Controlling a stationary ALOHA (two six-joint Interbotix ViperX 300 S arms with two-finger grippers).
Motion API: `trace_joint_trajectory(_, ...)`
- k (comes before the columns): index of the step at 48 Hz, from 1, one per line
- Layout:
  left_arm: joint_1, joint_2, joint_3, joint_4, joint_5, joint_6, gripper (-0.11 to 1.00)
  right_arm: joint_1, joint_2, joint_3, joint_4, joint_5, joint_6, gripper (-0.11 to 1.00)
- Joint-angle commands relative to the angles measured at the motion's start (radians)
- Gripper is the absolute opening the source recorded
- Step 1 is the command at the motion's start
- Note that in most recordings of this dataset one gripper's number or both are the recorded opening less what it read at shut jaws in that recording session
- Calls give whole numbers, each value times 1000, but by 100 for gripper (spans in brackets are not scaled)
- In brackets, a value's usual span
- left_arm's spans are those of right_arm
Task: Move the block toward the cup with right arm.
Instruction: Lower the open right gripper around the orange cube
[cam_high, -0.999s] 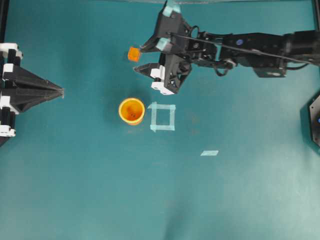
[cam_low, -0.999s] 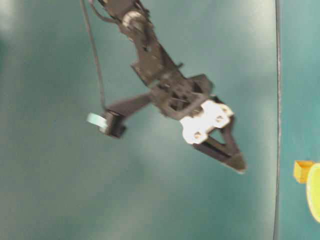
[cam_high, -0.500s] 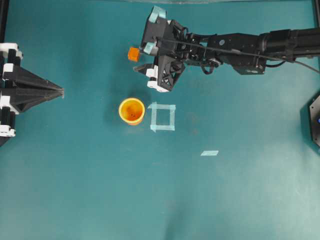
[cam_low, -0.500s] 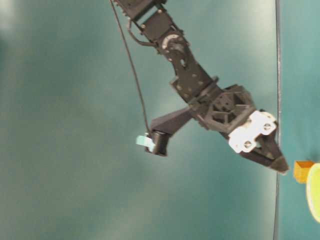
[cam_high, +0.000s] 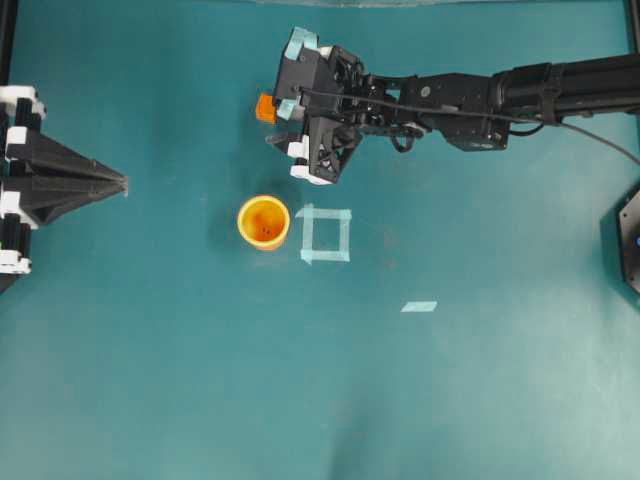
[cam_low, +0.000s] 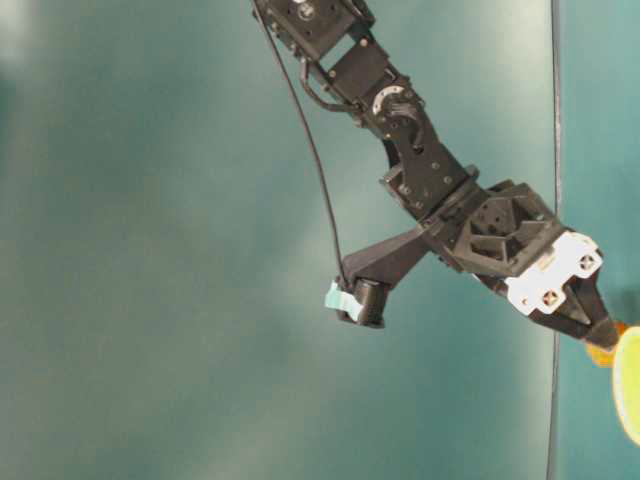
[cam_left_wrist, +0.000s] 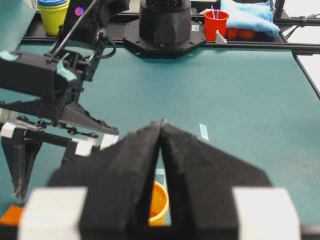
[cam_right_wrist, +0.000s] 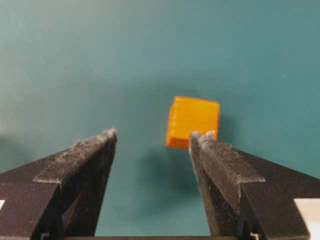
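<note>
**Right gripper wide open at the block near the far edge of the tabletop**

The right arm (cam_high: 500, 90) stretches in from the right edge of the tabletop (cam_high: 200, 380) along its far side in the overhead view. Its gripper (cam_high: 274, 122) has its 2 fingers spread well apart, and nothing is clamped between them. In the right wrist view the block (cam_right_wrist: 193, 122) sits on the teal surface just ahead of the fingertips (cam_right_wrist: 202, 137), lined up with the right-hand finger rather than the gap between the 2; whether that tip touches the cube cannot be told. Overhead, the block (cam_high: 265, 107) shows only partly, at the left side of the right arm's wrist camera and its mount, with their teal tape.

The cup (cam_high: 264, 221) stands upright toward the middle of the tabletop, nearer the viewer's side than the block and well apart from it. Just to its right lies a pale tape square outline (cam_high: 325, 233), and a short tape strip (cam_high: 419, 306) lies further right and lower in the view.

At the left edge of the tabletop the left gripper (cam_high: 124, 183) has its 2 black jaws pressed together to a point, holding nothing; in its wrist view the cup (cam_left_wrist: 159, 202) shows through the slit beneath them.
</note>
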Motion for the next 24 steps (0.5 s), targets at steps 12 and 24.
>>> trace_joint_trajectory(12, 2, 9, -23, 3, -11, -2, 8, -12, -3, -37, -26, -12, -3, 63)
trace_joint_trajectory(24, 2, 9, -21, 3, -11, -2, 8, -18, 25, -67, -46, -12, -2, 62)
